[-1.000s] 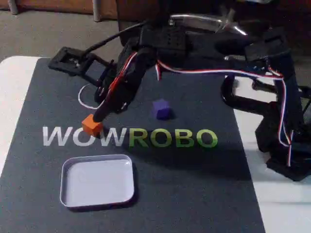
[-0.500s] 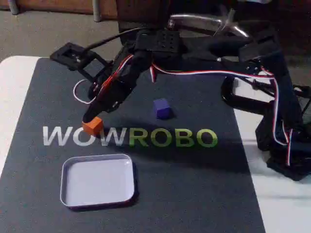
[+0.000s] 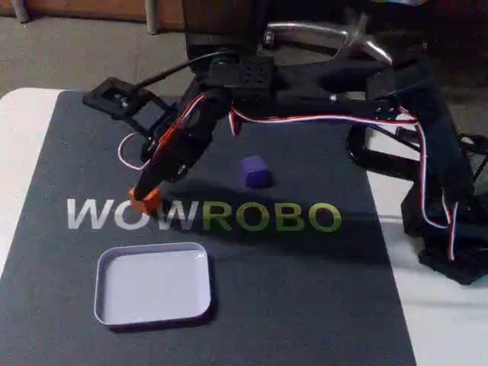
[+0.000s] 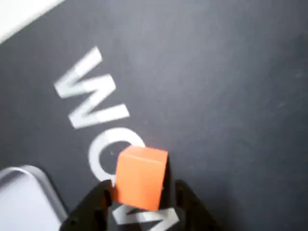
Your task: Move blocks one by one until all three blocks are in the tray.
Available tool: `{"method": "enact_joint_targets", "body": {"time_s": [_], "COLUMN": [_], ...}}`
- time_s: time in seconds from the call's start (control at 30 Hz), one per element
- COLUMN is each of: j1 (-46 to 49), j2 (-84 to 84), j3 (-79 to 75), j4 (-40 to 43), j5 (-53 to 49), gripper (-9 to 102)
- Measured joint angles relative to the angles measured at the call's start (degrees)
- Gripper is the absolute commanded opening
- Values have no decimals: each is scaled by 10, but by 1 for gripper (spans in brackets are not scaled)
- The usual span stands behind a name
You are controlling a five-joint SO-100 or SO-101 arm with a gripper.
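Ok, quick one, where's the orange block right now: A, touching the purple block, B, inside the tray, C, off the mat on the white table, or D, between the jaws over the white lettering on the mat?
D: the wrist view shows the orange block between the two dark jaws above the white lettering, outside the tray and apart from the purple block.

Orange block (image 4: 140, 177) betw. jaws, over mat (image 4: 216, 96) lettering; tray (image 4: 24, 202) corner lower left.

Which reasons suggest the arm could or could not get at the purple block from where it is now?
Probably yes, but not yet: the gripper has its jaws around the orange block. The purple block sits apart on open mat, nothing beside it.
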Motion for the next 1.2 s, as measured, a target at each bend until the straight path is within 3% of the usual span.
{"method": "enact_joint_targets", "body": {"time_s": [0.2, 0.53, 0.93, 1.2], "j1": [0, -7, -74, -140], "j2": [-15, -28, 31, 145], "j3": [0, 0, 2, 128], "j4": [-20, -43, -20, -17], "j5": [-4, -11, -62, -142], "gripper": [13, -7, -8, -8]}}
